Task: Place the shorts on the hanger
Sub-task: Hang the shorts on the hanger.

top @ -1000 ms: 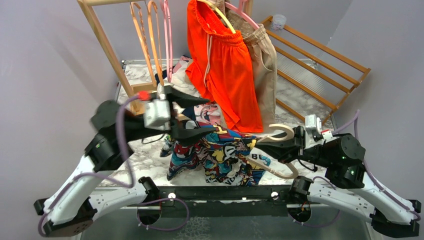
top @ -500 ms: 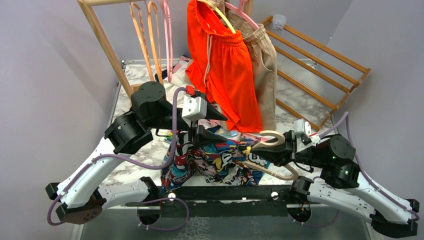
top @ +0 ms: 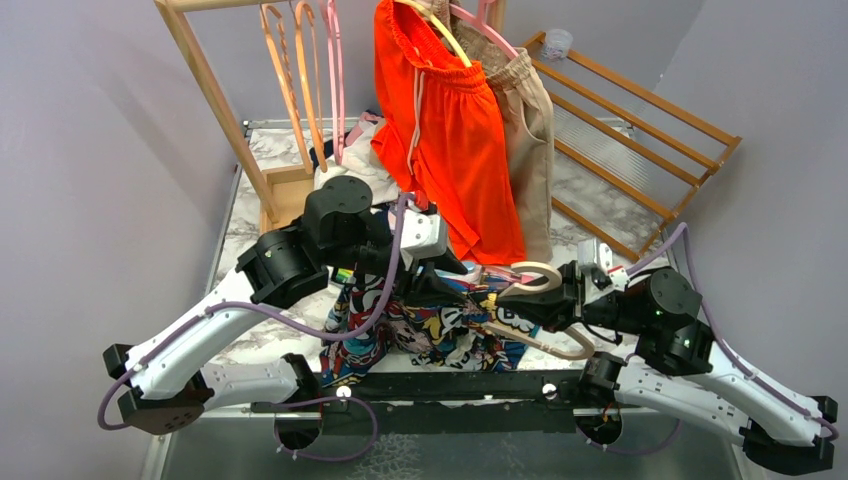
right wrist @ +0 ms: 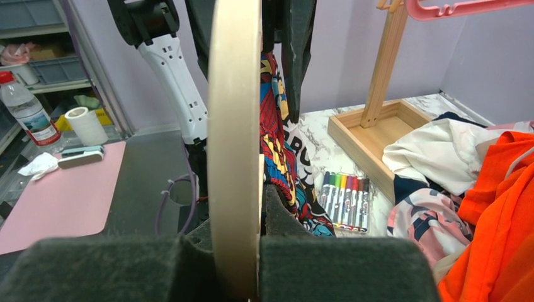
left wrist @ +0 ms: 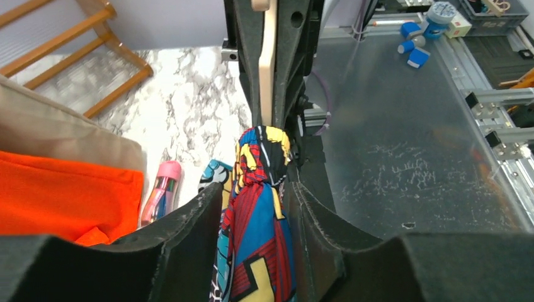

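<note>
Top external view: the shorts [top: 425, 325] hang in a bunch over the table's near edge, between the arms. The left gripper [top: 437, 272] is at their upper part. The right gripper [top: 520, 303] holds the hanger [top: 545, 272] just right of them.

Left wrist view: the gathered shorts [left wrist: 259, 214] are between the left gripper's [left wrist: 258, 189] fingers, which are still closing. The hanger's [left wrist: 267, 56] cream bar is just beyond.

Right wrist view: the right gripper [right wrist: 242, 242] is clamped tight on the hanger [right wrist: 235, 126]. The shorts [right wrist: 277, 157] drape beside it, and a marker pack [right wrist: 343, 200] lies on the table beyond.
</note>
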Controlling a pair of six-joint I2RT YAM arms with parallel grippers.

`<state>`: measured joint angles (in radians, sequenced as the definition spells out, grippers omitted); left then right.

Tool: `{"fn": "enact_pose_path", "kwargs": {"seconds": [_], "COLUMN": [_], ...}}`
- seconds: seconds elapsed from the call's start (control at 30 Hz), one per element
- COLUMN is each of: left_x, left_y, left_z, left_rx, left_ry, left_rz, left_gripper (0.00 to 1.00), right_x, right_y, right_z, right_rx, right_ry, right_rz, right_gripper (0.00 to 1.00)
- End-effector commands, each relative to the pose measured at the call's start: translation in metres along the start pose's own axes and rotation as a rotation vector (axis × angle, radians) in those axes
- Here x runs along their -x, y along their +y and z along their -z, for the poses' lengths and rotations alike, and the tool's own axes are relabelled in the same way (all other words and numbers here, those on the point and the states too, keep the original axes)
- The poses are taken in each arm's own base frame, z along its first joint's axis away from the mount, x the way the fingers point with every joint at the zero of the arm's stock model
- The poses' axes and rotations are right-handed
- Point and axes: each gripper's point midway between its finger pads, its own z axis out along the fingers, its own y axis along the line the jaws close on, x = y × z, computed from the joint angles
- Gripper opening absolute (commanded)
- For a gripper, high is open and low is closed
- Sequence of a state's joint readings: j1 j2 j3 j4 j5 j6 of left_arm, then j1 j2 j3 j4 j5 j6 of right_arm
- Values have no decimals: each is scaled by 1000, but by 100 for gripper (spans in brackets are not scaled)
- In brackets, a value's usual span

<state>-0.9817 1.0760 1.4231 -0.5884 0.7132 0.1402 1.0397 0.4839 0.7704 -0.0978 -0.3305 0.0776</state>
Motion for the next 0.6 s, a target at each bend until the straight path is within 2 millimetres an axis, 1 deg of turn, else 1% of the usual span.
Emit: {"fn": "enact_pose_path", "kwargs": {"seconds": [0.0, 0.07, 0.23, 0.37, 0.5, 0.57], "left_x": [-12, -14, -18, -18, -13, -7], "left_y": [10, 11, 12, 11, 10, 9], "left_z": [-3, -4, -9, -13, -17, -18], "left_rx": [57, 59, 50, 42, 33, 33], "left_ry": [47, 54, 69, 72, 54, 32], "left_rz": [-3, -3, 1, 0, -3, -8], "left_gripper": [43, 39, 19, 7, 0, 0], "right_x": [19, 17, 13, 13, 12, 11], "right_y": [1, 1, 0, -1, -2, -2], "right_z": [-3, -4, -8, -10, -12, -13], "right_rx": [8, 9, 11, 12, 10, 11], "right_ry": [-70, -64, -56, -54, -50, -48], "right_rz": [28, 25, 17, 15, 15, 14], "right_gripper": [1, 1, 1, 1, 1, 1]}}
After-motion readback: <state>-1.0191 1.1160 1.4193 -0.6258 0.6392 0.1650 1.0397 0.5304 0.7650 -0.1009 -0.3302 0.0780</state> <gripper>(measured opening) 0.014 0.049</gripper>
